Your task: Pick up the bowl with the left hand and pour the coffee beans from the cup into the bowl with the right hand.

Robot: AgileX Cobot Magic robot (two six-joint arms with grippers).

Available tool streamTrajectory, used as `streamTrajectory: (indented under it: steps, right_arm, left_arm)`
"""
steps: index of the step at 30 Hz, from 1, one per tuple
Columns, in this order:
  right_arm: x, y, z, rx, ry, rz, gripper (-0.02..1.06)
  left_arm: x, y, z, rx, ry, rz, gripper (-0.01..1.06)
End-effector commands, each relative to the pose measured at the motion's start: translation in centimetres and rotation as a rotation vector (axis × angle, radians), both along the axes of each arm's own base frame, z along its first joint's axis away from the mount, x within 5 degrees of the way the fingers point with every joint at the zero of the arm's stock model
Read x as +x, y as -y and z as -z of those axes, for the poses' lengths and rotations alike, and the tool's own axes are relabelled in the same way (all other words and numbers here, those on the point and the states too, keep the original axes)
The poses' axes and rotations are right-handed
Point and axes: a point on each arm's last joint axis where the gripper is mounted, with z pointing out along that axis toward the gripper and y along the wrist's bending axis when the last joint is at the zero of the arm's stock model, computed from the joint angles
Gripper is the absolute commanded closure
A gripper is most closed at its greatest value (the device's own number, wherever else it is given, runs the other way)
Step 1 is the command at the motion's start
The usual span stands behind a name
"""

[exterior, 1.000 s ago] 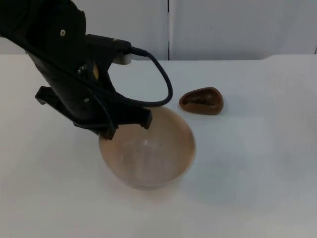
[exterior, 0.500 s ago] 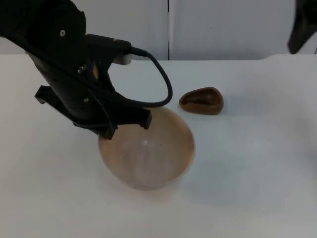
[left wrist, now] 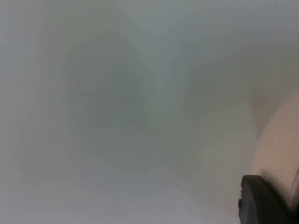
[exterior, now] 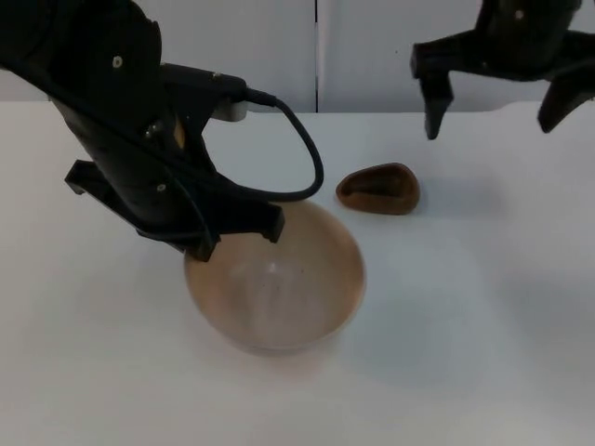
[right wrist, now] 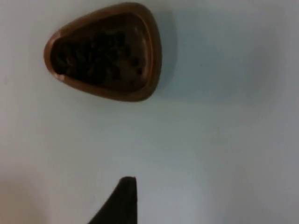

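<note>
My left gripper (exterior: 237, 237) clamps the bowl (exterior: 275, 279) rim at its 10 o'clock; my right gripper (exterior: 495, 79), fingers wide, hangs behind and to the right of the bean-filled cup (exterior: 378, 189).

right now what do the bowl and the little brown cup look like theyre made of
Bowl: probably thin plastic or glass, pale tan and see-through, since the table shows faintly through its wall. Cup: likely glazed ceramic or glossy plastic, dark brown with a lighter rim and soft highlights; the right wrist view shows dark beans inside. Neither is certain.

A plain white table (exterior: 483, 316) is stretching back to a pale grey partition wall (exterior: 390, 46), whose panels are meeting at a dark vertical seam (exterior: 316, 56).
</note>
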Motion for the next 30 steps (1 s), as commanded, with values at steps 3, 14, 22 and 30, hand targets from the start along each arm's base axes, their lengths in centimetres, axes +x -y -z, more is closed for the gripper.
streamTrajectory:
  steps: [3,14,22,30]
  right_arm:
    - [1.8,-1.0,1.3,0.01,0.038,0.029,0.04]
    - [4.6,-2.3,4.8,0.012,0.037,0.033,0.05]
    - [6.1,-2.9,7.5,0.016,0.055,0.025,0.05]
    - [6.6,-2.4,11.0,-0.001,0.019,0.037,0.05]
  left_arm:
    - [0.0,0.1,-0.4,-0.003,0.009,-0.002,1.05]
    - [0.0,0.1,-0.4,-0.003,0.009,-0.002,1.05]
    - [0.0,0.1,-0.4,-0.003,0.009,-0.002,1.05]
    - [0.0,0.1,-0.4,-0.003,0.009,-0.002,1.05]
